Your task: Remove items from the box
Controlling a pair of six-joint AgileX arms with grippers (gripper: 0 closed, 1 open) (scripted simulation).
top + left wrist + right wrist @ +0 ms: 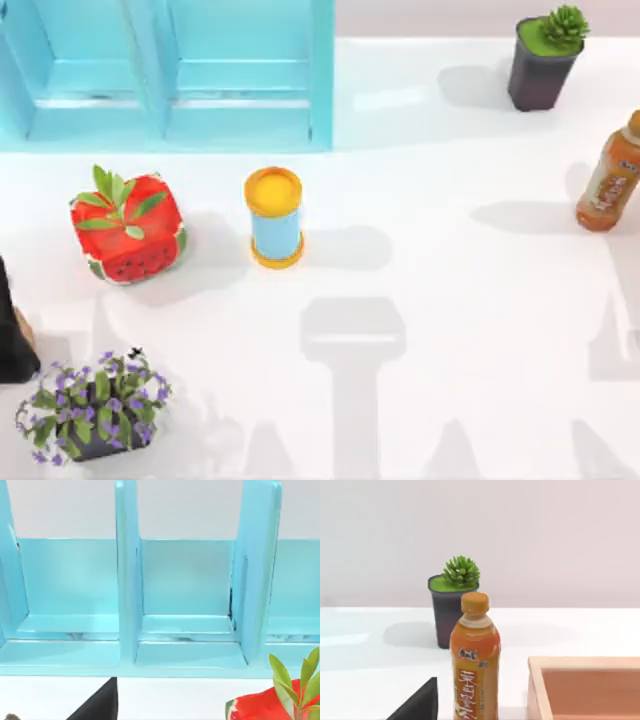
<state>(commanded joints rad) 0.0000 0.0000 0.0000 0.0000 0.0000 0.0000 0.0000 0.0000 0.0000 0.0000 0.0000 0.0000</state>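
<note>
Top view: the table (450, 300) is carrying a watermelon-print cube (127, 228) at left, a blue cylinder with yellow lid (274, 217) standing upright just right of it, and a purple-flower pot (92, 408) at front left. A succulent pot (542, 58) is sitting at back right, and an orange bottle (610, 175) is standing at the right edge. A turquoise shelf (165, 75) is running along the back left.

Left wrist view: the camera is facing the turquoise shelf head-on. 2 full compartments are showing bare floors, with nothing sitting in them. A dark wedge at the frame edge is likely part of the left gripper (97, 705); grip state: cannot tell.

Right wrist view: the orange bottle is standing upright in front of the succulent pot. A tan open box (536, 690) is lying just beside the bottle, on the side away from the shelf. The stretch of its interior in view is looking bare, so where the items are lying: cannot tell. A dark wedge is likely part of the right gripper (417, 705); grip state: cannot tell.

Judgement: the box is sitting by the right arm, well apart from the left, so the right arm is looking like the one to reach in.
</note>
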